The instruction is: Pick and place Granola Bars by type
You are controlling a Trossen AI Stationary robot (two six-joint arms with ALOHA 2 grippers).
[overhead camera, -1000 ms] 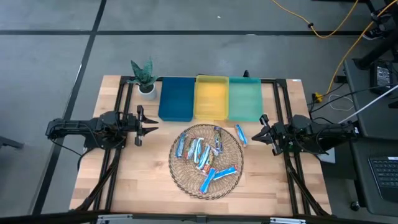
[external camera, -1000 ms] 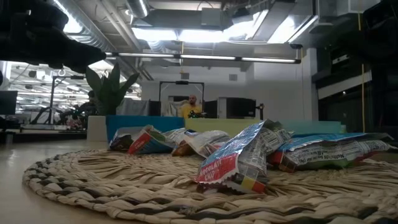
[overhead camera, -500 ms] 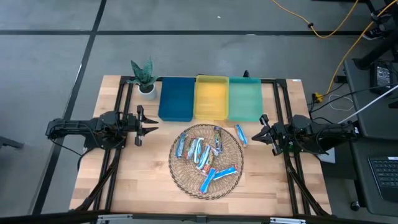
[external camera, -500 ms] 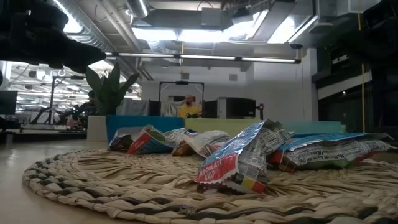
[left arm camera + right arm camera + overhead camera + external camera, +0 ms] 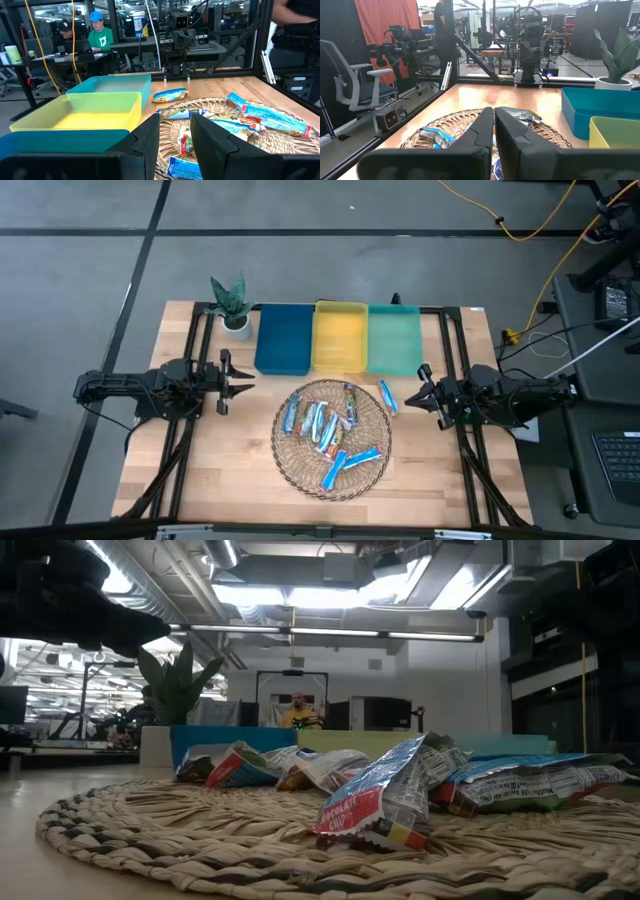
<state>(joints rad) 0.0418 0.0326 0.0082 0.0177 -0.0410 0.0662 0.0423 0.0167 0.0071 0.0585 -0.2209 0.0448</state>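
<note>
Several shiny blue-and-silver granola bars point(image 5: 330, 430), some with red markings, lie piled in a round wicker basket point(image 5: 285, 455) at the table's middle; the low view shows them close up point(image 5: 380, 800). One more bar point(image 5: 387, 395) lies flat on the wood between the basket and the green tray, and it also shows in the left wrist view point(image 5: 170, 95). My left gripper point(image 5: 247, 388) hovers left of the basket, open point(image 5: 175, 125), and holds nothing. My right gripper point(image 5: 408, 396) hovers right of the basket close to the loose bar, shut point(image 5: 494, 117) and holding nothing.
A blue tray point(image 5: 283, 338), a yellow tray point(image 5: 340, 335) and a green tray point(image 5: 394, 338) stand side by side along the far edge. A small potted plant point(image 5: 232, 305) sits left of the blue tray. Bare wood lies near the basket's front. People show in the room beyond.
</note>
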